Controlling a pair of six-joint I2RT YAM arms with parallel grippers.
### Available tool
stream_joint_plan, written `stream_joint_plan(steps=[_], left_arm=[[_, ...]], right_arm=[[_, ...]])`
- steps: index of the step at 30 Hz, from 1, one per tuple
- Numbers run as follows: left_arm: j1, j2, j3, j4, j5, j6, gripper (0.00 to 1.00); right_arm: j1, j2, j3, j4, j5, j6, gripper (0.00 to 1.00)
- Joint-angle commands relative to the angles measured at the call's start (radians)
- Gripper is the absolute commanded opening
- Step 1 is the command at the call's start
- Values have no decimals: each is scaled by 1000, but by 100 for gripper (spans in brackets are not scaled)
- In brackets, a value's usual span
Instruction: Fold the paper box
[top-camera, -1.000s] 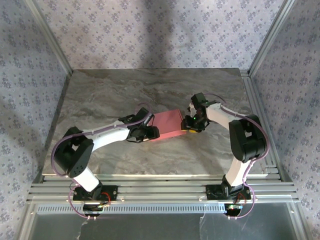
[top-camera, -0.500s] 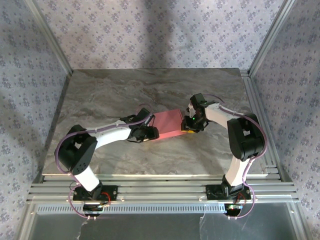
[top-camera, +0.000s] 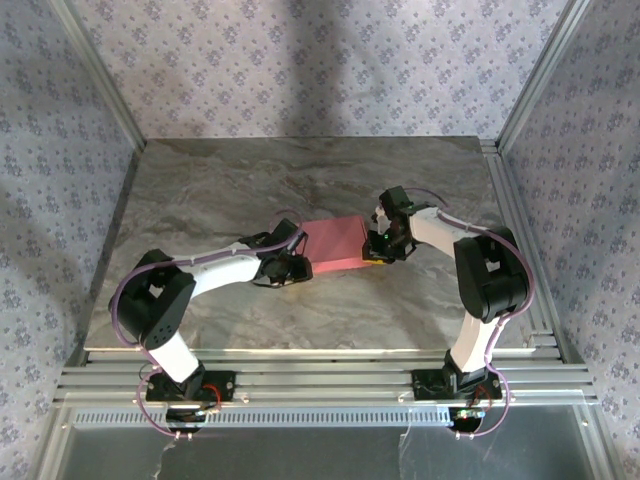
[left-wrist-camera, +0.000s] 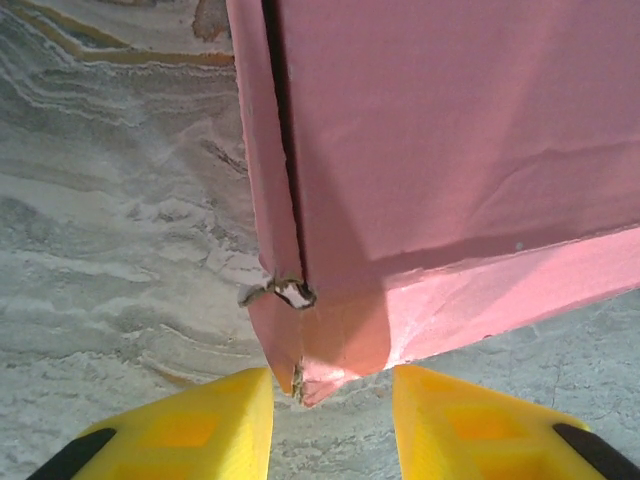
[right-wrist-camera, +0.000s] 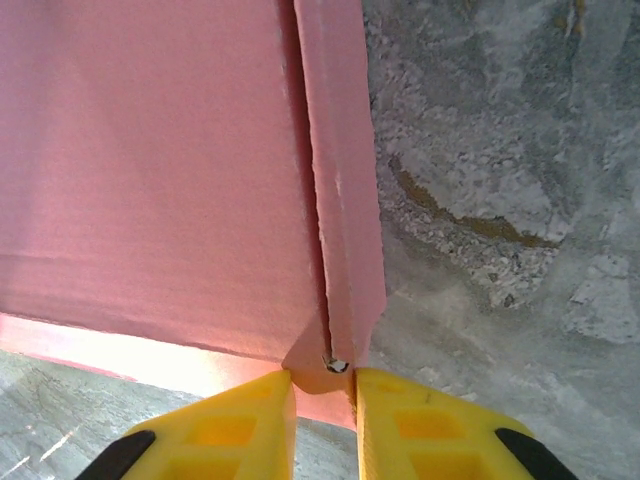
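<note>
Right gripper (right-wrist-camera: 325, 378) is clamped on the box's (top-camera: 335, 245) right near corner. Left gripper (left-wrist-camera: 331, 377) stands apart, straddling the frayed left near corner. The box lies on the table (top-camera: 220, 190) between them. It looks light, thin and easily creased, so hold it by the corners.

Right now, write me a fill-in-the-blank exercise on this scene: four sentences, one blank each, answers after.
1. The paper box is coloured ____.
2. The left claw stands ____, with a gap on either side of the box's corner.
3. The right claw is shut on a corner of the ____.
4. Both claws have fingers of the colour ____.

Missing words: pink; open; box; yellow.
</note>
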Motion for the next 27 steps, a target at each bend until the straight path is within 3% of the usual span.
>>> stream_joint_plan(steps=[1,5,8,13,16,19,22,27], left_arm=[[5,-17,2,12,-18,10,33],[4,-59,23,-21,-25,5,34],[5,-130,63,-118,-76,2,48],[65,-210,121,-231,-135,24,61],[145,-193,125,-187,-76,32,60],[194,-127,151,-129,12,53,53],[195,-52,193,-123,43,84,45],[191,45,240,-115,42,108,43]], right_arm=[[4,3,-23,2,16,-14,20],[5,-3,-24,-4,64,-30,20],[3,-15,-19,-12,92,-47,20],[5,-26,-16,-19,97,-51,20],[3,-30,-28,-7,85,-32,20],[2,-26,-30,-2,71,-22,19],[1,-28,-30,-4,63,-20,19],[-3,-29,-22,-12,62,-19,19]])
